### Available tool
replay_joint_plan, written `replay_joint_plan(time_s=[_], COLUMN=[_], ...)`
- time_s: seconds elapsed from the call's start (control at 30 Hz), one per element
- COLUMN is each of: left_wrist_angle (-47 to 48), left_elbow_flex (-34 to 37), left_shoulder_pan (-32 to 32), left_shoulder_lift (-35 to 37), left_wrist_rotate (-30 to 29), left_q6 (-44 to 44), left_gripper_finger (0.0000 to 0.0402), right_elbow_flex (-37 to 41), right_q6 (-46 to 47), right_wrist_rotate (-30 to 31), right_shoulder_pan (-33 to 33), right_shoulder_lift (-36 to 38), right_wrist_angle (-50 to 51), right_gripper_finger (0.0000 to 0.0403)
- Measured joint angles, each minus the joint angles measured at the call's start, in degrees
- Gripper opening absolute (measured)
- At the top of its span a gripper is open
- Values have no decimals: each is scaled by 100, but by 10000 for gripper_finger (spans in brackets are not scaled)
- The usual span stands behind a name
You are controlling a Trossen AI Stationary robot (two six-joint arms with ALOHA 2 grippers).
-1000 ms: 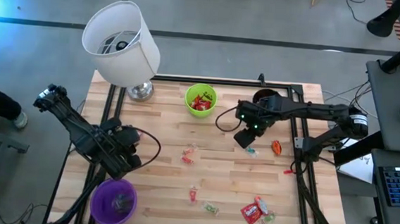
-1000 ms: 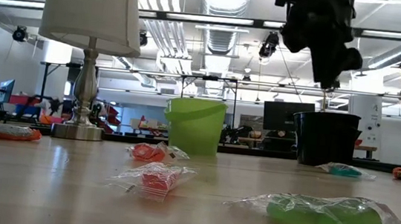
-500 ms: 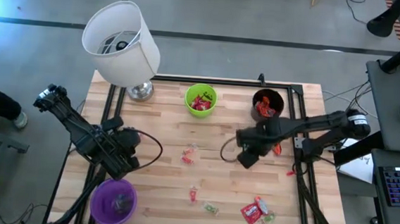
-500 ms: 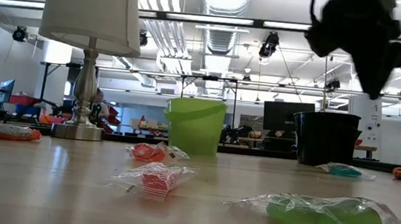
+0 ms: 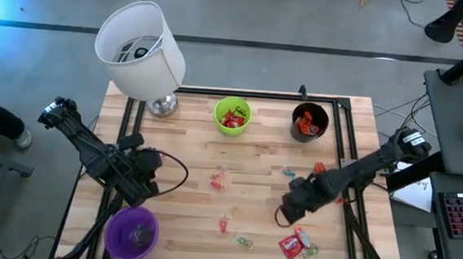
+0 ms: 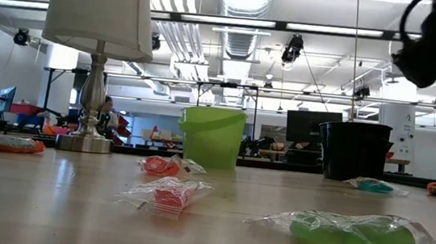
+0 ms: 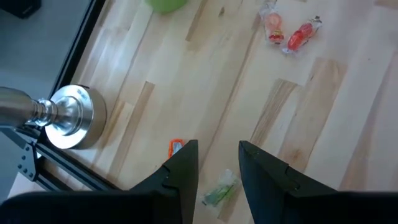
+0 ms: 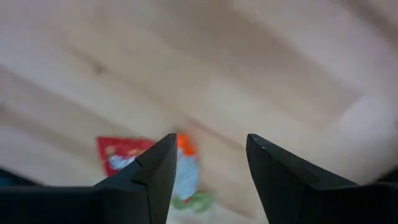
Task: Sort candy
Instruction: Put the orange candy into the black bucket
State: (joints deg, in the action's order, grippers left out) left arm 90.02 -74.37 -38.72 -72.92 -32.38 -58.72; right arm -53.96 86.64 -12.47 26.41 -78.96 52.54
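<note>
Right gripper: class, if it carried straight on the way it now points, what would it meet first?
Probably the table beside the red packet. The right gripper stands part open above bare table, with an orange and green sweet in the gap between its fingers. The blur leaves depth unclear.

Wooden table (image 5: pixel 189 155) with scattered candy (image 5: pixel 291 245), three cups, a lamp (image 5: pixel 141 51)

Matt pale wood table (image 5: pixel 189 155); glossy clear-wrapped candy (image 6: pixel 352 234); shiny metal lamp base (image 7: pixel 71 117).
</note>
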Motion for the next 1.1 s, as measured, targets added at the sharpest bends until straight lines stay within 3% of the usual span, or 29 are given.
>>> replay_joint_plan(time_s=[0.3,1.1], left_wrist_angle=[-1,-122], left_elbow_flex=[1,2], left_shoulder_pan=[0,0], left_shoulder_lift=[23,28], left_wrist_rotate=[-2,-2], left_q6=[-22,-48], left_gripper_finger=[98,98], right_elbow_flex=[108,108], right_q6=[984,1103], right_wrist_rotate=[44,-153], right_shoulder_pan=[803,1325], right_shoulder_lift=[-100,-1139], right_wrist_angle=[-568,-1150], right_gripper_finger=[185,183])
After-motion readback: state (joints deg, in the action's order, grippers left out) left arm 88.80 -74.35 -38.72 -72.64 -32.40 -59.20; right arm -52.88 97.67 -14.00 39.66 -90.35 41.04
